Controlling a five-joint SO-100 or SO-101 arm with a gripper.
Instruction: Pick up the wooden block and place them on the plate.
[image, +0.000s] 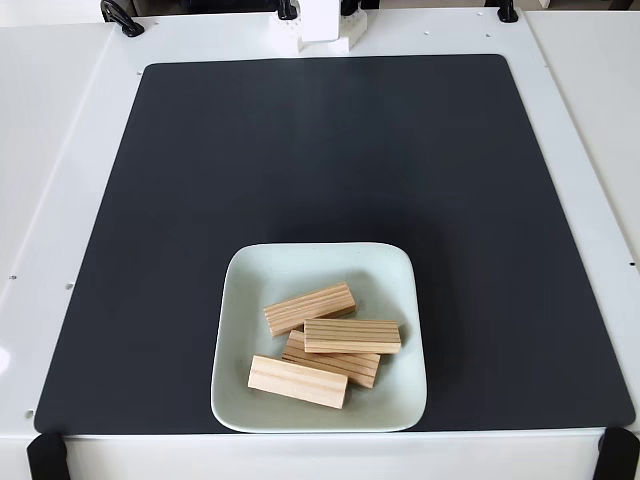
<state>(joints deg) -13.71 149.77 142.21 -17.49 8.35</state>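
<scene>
On a dark mat (300, 180) we see the plate (240, 290) holding 4 blocks (310, 307), 1 resting across another; we cannot tell the gripper's state.

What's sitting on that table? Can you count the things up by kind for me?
Wooden blocks: 4, all on the plate
Mint-green plate: 1
Dark mat: 1
Total: 6

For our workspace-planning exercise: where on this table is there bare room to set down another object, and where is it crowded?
Free: the dark mat between the arm's white base and the mint-green plate, plus the mat strips left and right of the plate. Crowded: the plate's middle, where four wooden blocks lie piled.
</scene>
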